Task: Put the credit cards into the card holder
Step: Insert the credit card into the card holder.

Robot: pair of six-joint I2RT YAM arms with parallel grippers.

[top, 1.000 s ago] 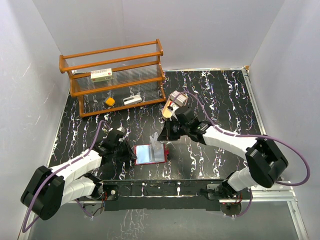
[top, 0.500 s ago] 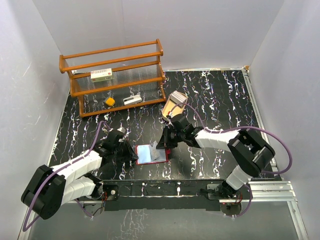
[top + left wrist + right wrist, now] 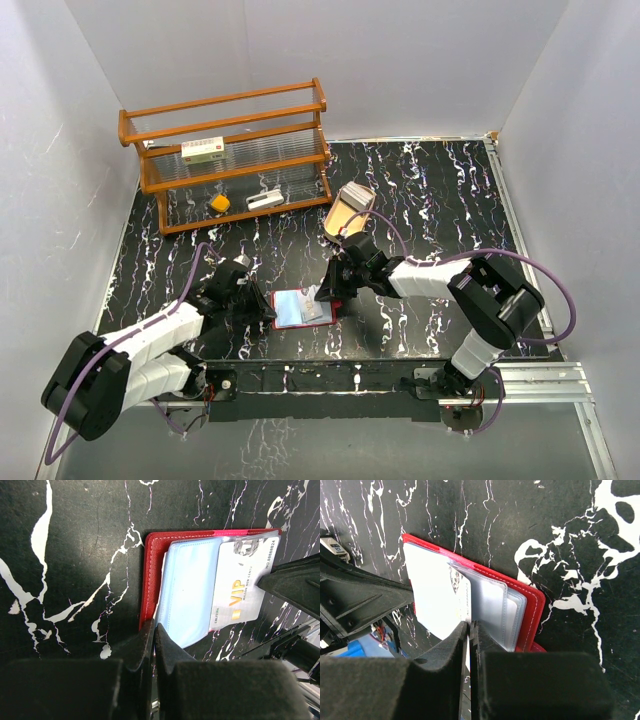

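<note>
Raised card (image 3: 239, 592) now held tilted over holder (image 3: 152, 575)

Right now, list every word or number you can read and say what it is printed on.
"VIP", gold, on the credit card on the open card holder.
"NO 8888...", along that card's edge; last digits unclear.
Smaller print beside "VIP": too small to read.
Print on the white box on the shelf: blurred.
</note>
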